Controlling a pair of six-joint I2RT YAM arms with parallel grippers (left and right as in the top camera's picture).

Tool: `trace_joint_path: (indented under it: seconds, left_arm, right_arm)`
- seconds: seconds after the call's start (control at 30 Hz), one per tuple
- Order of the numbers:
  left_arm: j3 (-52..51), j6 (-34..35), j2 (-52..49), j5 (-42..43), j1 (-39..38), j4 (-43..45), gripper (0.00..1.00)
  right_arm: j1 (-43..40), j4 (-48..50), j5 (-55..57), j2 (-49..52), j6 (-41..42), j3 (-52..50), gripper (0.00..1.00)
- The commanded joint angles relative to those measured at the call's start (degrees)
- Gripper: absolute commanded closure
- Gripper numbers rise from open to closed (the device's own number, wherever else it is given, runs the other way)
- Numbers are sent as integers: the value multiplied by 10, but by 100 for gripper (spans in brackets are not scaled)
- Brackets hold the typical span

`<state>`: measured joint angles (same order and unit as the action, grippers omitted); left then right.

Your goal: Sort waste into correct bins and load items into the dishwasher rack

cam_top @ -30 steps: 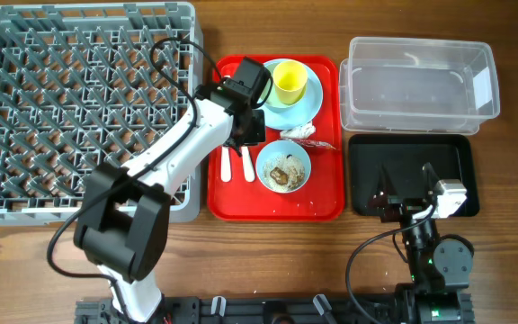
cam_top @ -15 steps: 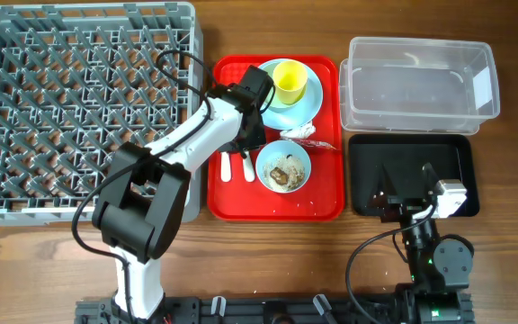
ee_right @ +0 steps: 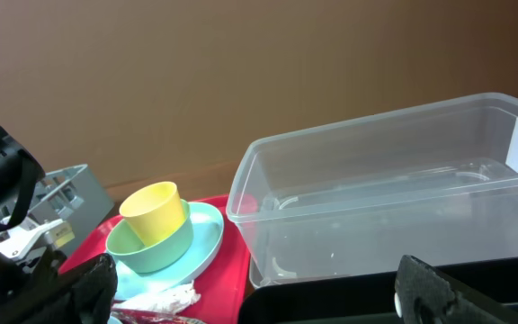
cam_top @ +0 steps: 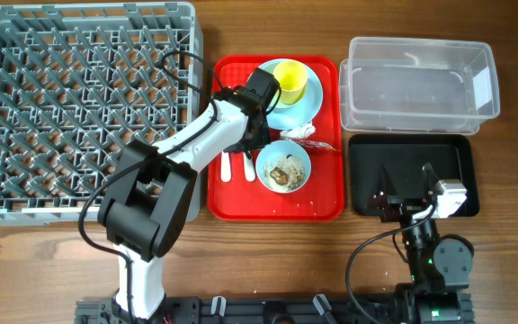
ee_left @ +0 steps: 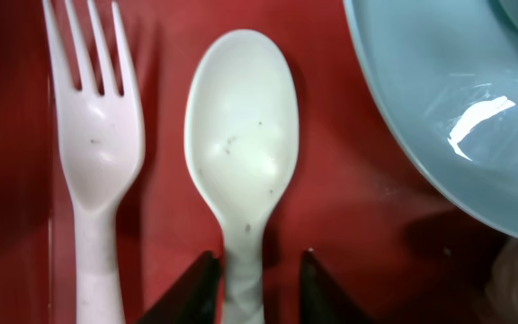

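While left fingers [ee_left: 196, 290] straddle spoon [ee_left: 241, 153] handle, narrowly parted, not clamped, spoon lies flat by red tray [cam_top: 272, 209] left edge, fork [ee_left: 97, 144] just beside, pale blue dish [ee_left: 439, 99] opposite. Right fingers [ee_right: 443, 292] spread wide, empty, above black tray [cam_top: 461, 171] at its front edge.

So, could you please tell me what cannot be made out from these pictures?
- Left wrist: the bottom edge cuts off the spoon and fork handles. Whether the left pincer touches the spoon handle is unclear.
- Overhead: the arm covers that pincer and the spoon and fork heads.
- Right wrist: the bottom edge cuts off most of the black tray.
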<state>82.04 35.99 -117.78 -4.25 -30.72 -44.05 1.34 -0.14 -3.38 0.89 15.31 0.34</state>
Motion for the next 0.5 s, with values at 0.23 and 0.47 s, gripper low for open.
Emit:
trace_joint_path:
  seconds: [0.23, 0.47]
  left_arm:
    - [-5, 5, -30, -33, -2, 9, 81]
    - [-5, 5, -38, -33, -2, 12, 92]
  right_arm:
    - [1, 2, 3, -3, -1, 0, 0]
    - [1, 2, 3, -3, -1, 0, 0]
